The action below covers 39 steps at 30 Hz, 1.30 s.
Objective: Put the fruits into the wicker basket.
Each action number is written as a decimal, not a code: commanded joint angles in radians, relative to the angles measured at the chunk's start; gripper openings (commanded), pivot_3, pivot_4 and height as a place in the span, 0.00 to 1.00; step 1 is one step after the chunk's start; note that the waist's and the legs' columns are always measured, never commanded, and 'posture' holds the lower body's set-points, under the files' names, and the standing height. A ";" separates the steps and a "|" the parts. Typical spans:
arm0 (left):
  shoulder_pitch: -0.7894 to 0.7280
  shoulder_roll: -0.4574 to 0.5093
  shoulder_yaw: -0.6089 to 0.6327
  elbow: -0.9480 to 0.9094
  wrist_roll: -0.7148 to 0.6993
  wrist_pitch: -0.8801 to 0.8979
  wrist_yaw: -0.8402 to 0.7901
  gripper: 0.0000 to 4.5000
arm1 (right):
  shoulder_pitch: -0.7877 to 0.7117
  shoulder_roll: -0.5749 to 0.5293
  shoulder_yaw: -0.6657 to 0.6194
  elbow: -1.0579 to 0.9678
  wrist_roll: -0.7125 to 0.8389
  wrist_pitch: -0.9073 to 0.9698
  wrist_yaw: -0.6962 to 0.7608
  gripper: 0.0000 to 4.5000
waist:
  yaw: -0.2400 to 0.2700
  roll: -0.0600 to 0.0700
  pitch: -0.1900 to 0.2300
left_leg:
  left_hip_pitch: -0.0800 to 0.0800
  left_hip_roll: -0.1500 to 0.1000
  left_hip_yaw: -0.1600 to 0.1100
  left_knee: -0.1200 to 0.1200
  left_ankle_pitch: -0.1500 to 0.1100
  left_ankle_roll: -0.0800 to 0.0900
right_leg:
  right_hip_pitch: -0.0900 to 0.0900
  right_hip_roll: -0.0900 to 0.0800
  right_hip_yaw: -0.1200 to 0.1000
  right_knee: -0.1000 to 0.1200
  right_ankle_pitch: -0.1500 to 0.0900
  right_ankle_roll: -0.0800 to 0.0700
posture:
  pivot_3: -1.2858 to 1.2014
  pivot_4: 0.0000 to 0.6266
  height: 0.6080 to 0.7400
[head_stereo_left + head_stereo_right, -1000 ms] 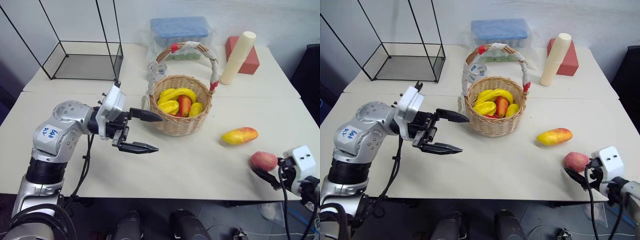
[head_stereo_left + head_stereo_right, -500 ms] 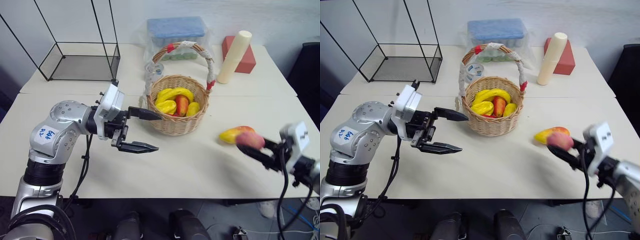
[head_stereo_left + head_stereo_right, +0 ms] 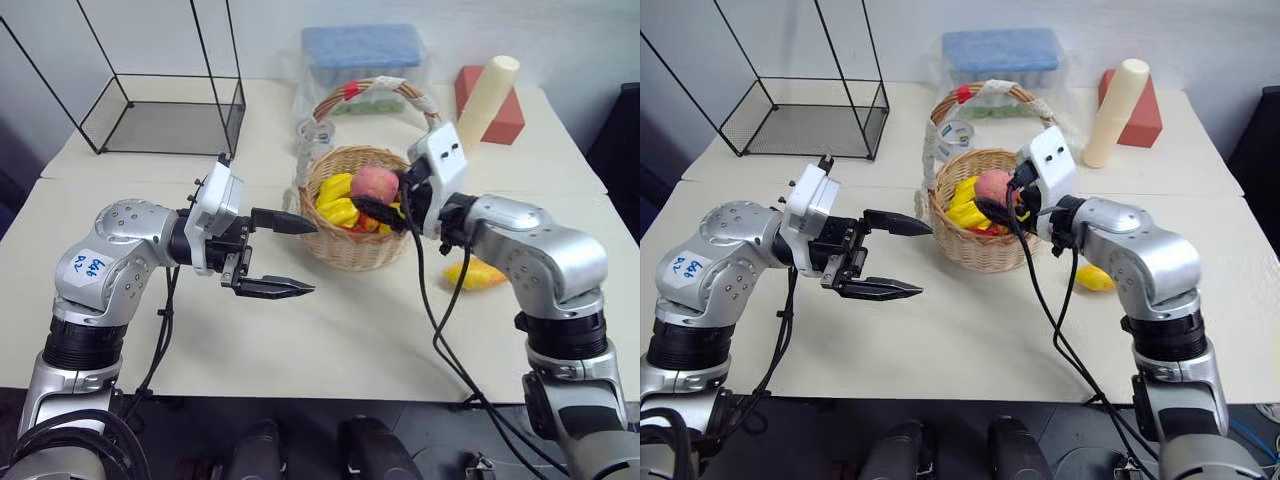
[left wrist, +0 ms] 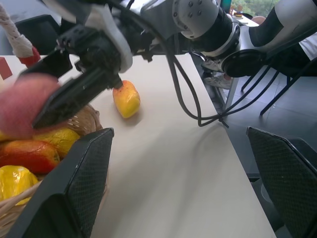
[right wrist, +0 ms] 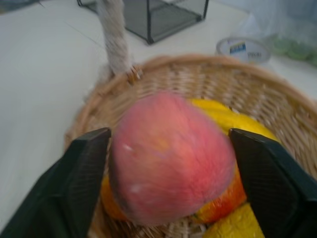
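Nearest the camera, the left gripper [image 3: 283,255] hangs over the bare cream table [image 3: 330,340], its two black fingers spread and empty, pointing across toward the wicker basket [image 3: 352,245] just beside its tips. Past it, the right gripper [image 3: 385,196] holds the round, matte pinkish-red peach [image 3: 375,182] between wide-set fingers, directly above the basket's open mouth and under its arched, white-wrapped handle [image 3: 385,88]. The coming release likely turns on that one relation: the peach sits straight over the glossy yellow and red fruit already piled inside the tan weave. Behind the right forearm, a longer yellow-orange mango [image 3: 1092,277] lies on the table, nearer the right arm. Farther back stand a black wire-frame box [image 3: 165,105], a cream cylinder [image 3: 488,90] and a red block [image 3: 506,118].
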 commanded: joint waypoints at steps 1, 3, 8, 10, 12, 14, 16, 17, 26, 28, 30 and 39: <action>0.005 0.007 0.027 -0.034 -0.016 -0.008 0.010 1.00 | 0.004 -0.018 -0.076 -0.097 0.048 0.033 0.013 1.00 | -0.003 0.000 0.000 | -0.004 0.000 0.000 0.003 0.000 0.000 | -0.004 0.000 0.000 0.002 0.000 0.000 | 0.52 0.24 1.00; 0.010 0.004 0.028 -0.033 -0.015 -0.011 0.014 1.00 | 0.043 -0.048 -0.148 -0.174 0.123 0.082 0.044 1.00 | -0.003 0.000 0.000 | -0.009 0.001 -0.001 0.006 0.000 0.001 | -0.007 0.000 -0.001 0.005 0.000 0.000 | 0.52 0.24 1.00; 0.010 -0.001 0.027 -0.013 -0.004 -0.029 0.015 1.00 | 0.252 -0.209 -0.410 -0.362 0.285 0.195 0.101 1.00 | 0.012 0.000 0.000 | -0.007 0.000 -0.002 0.008 0.000 0.002 | -0.004 0.000 -0.002 0.004 0.000 0.000 | 0.52 0.24 1.00; 0.009 -0.004 0.024 -0.011 -0.003 -0.035 0.014 1.00 | 0.342 -0.244 -0.508 -0.381 0.302 0.229 0.079 1.00 | 0.013 0.000 0.000 | -0.006 0.000 -0.002 0.008 0.001 0.003 | -0.002 0.000 -0.002 0.001 0.000 0.000 | 0.52 0.24 1.00; 0.009 -0.009 0.019 -0.011 -0.003 -0.039 0.013 1.00 | 0.452 -0.267 -0.637 -0.392 0.329 0.271 0.075 1.00 | 0.014 0.000 0.000 | -0.005 0.000 -0.001 0.007 0.001 0.003 | -0.002 0.001 -0.001 0.001 0.000 0.000 | 0.52 0.24 1.00; 0.006 -0.013 0.015 -0.008 -0.002 -0.043 0.012 1.00 | 0.628 -0.310 -0.739 -0.434 0.287 0.246 0.126 1.00 | 0.016 0.000 0.000 | -0.005 0.000 -0.001 0.007 0.002 0.001 | -0.003 0.002 -0.001 0.001 0.000 0.000 | 0.52 0.24 1.00; 0.003 -0.014 0.012 0.000 0.001 -0.049 0.006 1.00 | 0.790 -0.344 -0.779 -0.450 0.208 0.160 0.174 1.00 | 0.016 0.000 0.000 | -0.005 0.000 -0.001 0.006 0.003 0.001 | -0.003 0.003 0.000 0.001 0.000 0.000 | 0.52 0.24 1.00; 0.000 -0.014 0.009 0.007 0.005 -0.053 0.001 1.00 | 0.864 -0.353 -0.788 -0.437 0.160 0.104 0.199 1.00 | 0.016 0.001 0.000 | -0.006 0.000 -0.001 0.006 0.003 0.000 | -0.003 0.003 0.000 0.001 0.000 0.000 | 0.52 0.24 1.00; -0.043 -0.033 -0.014 0.041 0.021 -0.070 -0.015 1.00 | 0.954 -0.410 -0.587 -0.294 -0.148 -0.325 0.249 1.00 | 0.002 0.000 0.000 | 0.009 0.001 0.001 0.003 0.005 -0.001 | 0.010 0.005 0.002 -0.002 0.000 0.001 | 0.52 0.24 1.00; -0.049 -0.035 -0.019 0.044 0.029 -0.077 -0.017 1.00 | 0.919 -0.478 -0.438 -0.209 -0.323 -0.537 0.260 1.00 | -0.002 0.000 0.000 | 0.013 0.000 0.001 0.002 0.004 -0.001 | 0.014 0.005 0.002 -0.005 0.000 0.001 | 0.52 0.24 1.00; -0.052 -0.034 -0.021 0.044 0.033 -0.077 -0.014 1.00 | 0.885 -0.509 -0.355 -0.128 -0.415 -0.670 0.265 1.00 | -0.001 0.000 0.000 | 0.012 0.000 0.001 0.002 0.004 -0.001 | 0.013 0.004 0.002 -0.005 0.000 0.001 | 0.52 0.24 1.00; -0.041 -0.016 -0.001 0.015 0.022 -0.058 0.015 1.00 | 0.592 -0.506 -0.084 0.221 -0.617 -0.999 0.299 1.00 | 0.000 0.001 0.000 | 0.011 0.000 0.001 0.002 0.004 -0.001 | 0.012 0.004 0.002 -0.004 0.000 0.001 | 0.52 0.24 1.00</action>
